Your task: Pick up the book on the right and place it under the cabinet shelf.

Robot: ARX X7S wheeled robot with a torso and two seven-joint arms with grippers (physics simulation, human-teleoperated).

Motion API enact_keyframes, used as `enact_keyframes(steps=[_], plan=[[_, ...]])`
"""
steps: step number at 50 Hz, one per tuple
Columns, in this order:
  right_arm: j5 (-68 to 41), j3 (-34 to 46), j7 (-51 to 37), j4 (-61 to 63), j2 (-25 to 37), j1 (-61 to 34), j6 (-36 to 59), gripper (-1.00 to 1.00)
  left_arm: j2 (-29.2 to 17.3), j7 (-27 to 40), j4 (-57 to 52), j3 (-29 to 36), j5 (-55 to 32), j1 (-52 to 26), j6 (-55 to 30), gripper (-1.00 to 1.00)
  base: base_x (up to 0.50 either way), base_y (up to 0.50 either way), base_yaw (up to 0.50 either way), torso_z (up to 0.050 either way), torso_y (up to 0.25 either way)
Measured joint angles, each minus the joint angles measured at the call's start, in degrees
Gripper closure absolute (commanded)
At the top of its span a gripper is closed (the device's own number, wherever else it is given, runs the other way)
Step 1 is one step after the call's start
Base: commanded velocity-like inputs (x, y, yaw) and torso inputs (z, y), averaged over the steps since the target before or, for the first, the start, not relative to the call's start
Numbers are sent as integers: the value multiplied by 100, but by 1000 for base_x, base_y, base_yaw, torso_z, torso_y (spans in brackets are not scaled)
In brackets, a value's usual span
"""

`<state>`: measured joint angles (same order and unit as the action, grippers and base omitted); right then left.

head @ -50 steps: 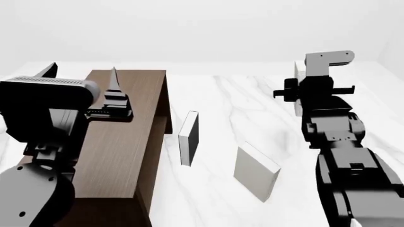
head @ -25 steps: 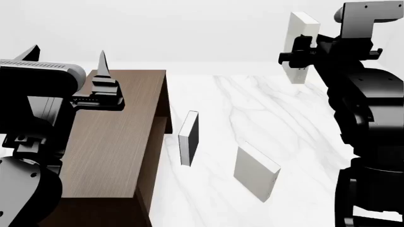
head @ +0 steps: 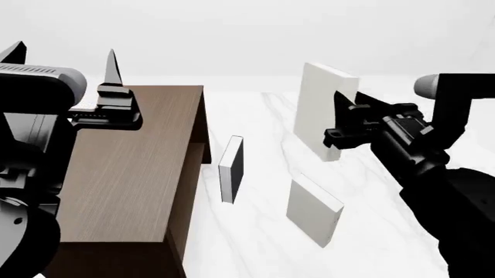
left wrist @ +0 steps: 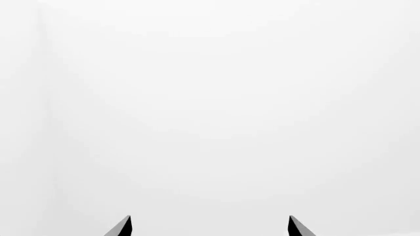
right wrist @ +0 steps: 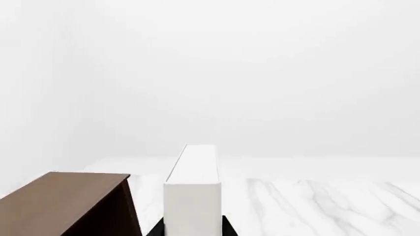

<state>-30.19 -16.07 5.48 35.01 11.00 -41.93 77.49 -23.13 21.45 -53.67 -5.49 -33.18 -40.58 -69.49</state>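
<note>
My right gripper [head: 338, 121] is shut on the plain white book [head: 323, 109] and holds it upright in the air above the marble table, to the right of the cabinet. In the right wrist view the book [right wrist: 192, 194] stands between the two dark fingers, with the cabinet [right wrist: 69, 204] to its left. The long dark-brown cabinet [head: 131, 174] lies at the left of the head view, its recessed side facing right. My left gripper [head: 62, 58] is open and empty, raised above the cabinet's top; its wrist view shows only two fingertips [left wrist: 125, 227] against blank white.
A white book with a dark grey face [head: 231, 168] stands upright just right of the cabinet. A grey-beige blocky book [head: 313, 209] stands in front of the held book. The white marble table [head: 386, 231] stretches to the right.
My right arm has swung left and down, carrying the white book from the upper right toward the middle of the table. My left gripper has risen a little and shifted left.
</note>
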Motion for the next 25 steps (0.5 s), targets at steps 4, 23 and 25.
enact_keyframes(steps=[4, 23, 25], plan=[[-218, -200, 107, 303, -143, 372, 143, 100, -6, 28, -42, -22, -40, -11, -46, -100, 0, 0, 0, 0, 0], [-1041, -863, 385, 1072, -639, 1649, 592, 100, -65, 129, -48, 13, -112, 53, 16, -100, 0, 0, 0, 0, 2], [-1132, -922, 390, 1130, -675, 1734, 638, 100, -72, 139, -43, 18, -117, 63, 31, -100, 0, 0, 0, 0, 0]])
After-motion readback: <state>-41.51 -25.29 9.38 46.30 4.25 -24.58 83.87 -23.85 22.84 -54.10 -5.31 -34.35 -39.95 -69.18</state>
